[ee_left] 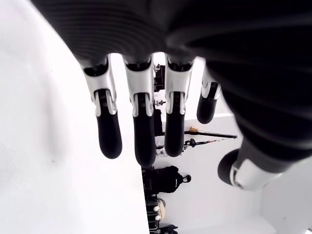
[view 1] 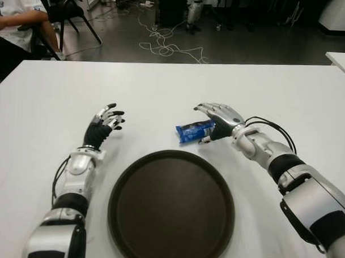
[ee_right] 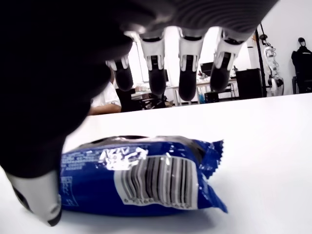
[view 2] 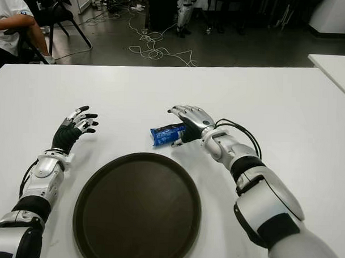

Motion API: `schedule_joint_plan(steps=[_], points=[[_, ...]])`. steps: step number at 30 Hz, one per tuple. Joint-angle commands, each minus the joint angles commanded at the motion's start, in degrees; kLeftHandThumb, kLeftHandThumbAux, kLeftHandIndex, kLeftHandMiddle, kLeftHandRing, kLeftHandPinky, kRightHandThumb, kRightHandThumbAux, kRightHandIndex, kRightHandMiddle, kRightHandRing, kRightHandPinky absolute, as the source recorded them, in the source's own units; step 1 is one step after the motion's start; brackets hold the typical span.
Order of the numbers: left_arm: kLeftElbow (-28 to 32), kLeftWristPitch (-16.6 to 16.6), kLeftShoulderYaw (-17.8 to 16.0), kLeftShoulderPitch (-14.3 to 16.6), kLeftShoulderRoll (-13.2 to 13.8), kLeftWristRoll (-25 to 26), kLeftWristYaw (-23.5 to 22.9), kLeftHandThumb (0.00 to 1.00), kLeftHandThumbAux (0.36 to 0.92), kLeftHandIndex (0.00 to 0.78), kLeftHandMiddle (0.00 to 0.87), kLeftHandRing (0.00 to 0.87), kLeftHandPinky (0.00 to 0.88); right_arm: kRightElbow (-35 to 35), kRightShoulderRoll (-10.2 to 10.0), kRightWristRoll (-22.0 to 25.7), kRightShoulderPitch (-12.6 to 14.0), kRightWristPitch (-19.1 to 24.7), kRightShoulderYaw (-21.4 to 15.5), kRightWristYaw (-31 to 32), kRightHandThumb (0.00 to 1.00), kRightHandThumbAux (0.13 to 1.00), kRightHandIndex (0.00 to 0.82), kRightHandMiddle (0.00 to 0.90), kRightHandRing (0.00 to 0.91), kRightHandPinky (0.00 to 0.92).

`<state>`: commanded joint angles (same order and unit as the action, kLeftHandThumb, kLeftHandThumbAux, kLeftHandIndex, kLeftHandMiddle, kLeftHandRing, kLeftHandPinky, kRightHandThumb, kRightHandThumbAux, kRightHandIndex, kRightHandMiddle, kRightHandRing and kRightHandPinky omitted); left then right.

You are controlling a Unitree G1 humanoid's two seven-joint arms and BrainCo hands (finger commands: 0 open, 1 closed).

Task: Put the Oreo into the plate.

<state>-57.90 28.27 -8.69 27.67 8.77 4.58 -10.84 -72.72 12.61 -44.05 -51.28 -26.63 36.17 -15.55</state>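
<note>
Oreo pack (view 1: 194, 131) flat on white table (view 1: 163, 83), just beyond dark plate (view 1: 171, 208). Light, crinkly, slick wrapper; brittle inside, probably. Best pinched gently across the middle. Right hand (view 1: 218, 120) arched over it, fingers (ee_right: 186, 73) spread, thumb alongside, not clamped. Left hand (view 1: 103, 125) wide, empty, left of plate.

A humanoid robot's right hand (view 2: 187, 121) arches over one end of a blue Oreo packet (view 2: 166, 134) lying on a white tabletop (view 2: 264, 92), fingers extended above the wrapper and thumb low beside it. Just in front of the packet sits a round, dark brown plate (view 2: 137, 210), nothing on it. The left hand (view 2: 74, 127) shows to the left of the plate, fingers spread and holding nothing. Beyond the tabletop, cables (view 2: 150, 46) trail across a dark floor (view 2: 249, 49), and a seated person's arm (view 2: 17, 23) shows at the far left.
</note>
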Motion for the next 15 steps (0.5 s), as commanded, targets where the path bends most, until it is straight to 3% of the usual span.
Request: schedule_joint_plan(steps=[7,15], points=[[0.36,0.24,0.11,-0.16,-0.17,0.08,0.08,0.235,0.606,0.159,0.298,0.332,0.375,0.13,0.25,-0.32,-0.05,-0.02,0.42,1.21,0.000,0.677,0.124,0.119,0.133,0.149],[1.06,-0.13,0.25,-0.48,-0.44,0.11,0.29,0.248,0.618,0.168,0.304,0.330,0.380,0.50,0.95,-2.24,-0.68,0.46,2.43,2.18,0.000,0.741,0.202,0.202,0.204,0.218]])
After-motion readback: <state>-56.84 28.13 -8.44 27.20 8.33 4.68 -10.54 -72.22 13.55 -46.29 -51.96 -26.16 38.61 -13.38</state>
